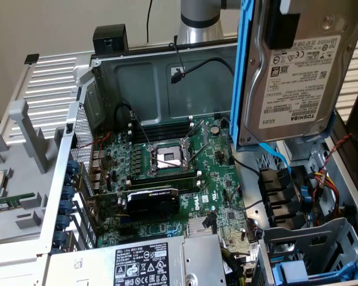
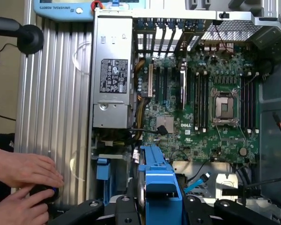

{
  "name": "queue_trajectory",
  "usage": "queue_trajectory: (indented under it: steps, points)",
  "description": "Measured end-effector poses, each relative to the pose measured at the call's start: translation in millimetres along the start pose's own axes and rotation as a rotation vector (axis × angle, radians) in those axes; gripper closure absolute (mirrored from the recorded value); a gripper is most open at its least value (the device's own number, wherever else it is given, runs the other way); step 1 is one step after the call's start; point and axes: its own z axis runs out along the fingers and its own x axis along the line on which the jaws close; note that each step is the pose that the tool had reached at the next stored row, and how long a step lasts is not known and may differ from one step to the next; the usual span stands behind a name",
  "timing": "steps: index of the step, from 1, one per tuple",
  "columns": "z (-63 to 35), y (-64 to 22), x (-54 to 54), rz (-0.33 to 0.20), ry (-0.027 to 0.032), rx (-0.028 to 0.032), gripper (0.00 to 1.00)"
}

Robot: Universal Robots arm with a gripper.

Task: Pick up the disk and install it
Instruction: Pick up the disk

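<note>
Exterior view close, angled down into case, wrist view overhead, both share motherboard

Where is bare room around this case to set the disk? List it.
Free: the ribbed side panel beside the power supply, short of the person's hands; the drive cage below the held disk. Crowded: motherboard, cables.

The disk is silver-grey, white-labelled, blue-framed; the motherboard green.

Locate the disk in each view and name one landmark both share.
Exterior view: the disk hangs upright at the upper right, label facing the camera.
Wrist view: the disk is edge-on, blue carrier closest to the camera.
Shared landmark: the processor socket.
</note>
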Motion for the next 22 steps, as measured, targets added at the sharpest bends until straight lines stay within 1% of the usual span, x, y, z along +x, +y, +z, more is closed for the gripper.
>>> queue_trajectory:
  steps: [1, 2, 8, 17, 22]
  points:
    - [0.0, -0.5, 0.7, 0.000, 0.0001, 0.0060, 0.63]
    - [-0.1, -1.0, 1.7, 0.000, 0.0002, 0.0073, 0.63]
    - [-0.9, -2.8, 12.0, 0.001, 0.0001, 0.0074, 0.63]
    - [-0.9, -4.8, 33.4, 0.001, 0.0001, 0.0073, 0.63]
    - [-1.2, -10.6, 42.2, 0.001, 0.0001, 0.0074, 0.63]
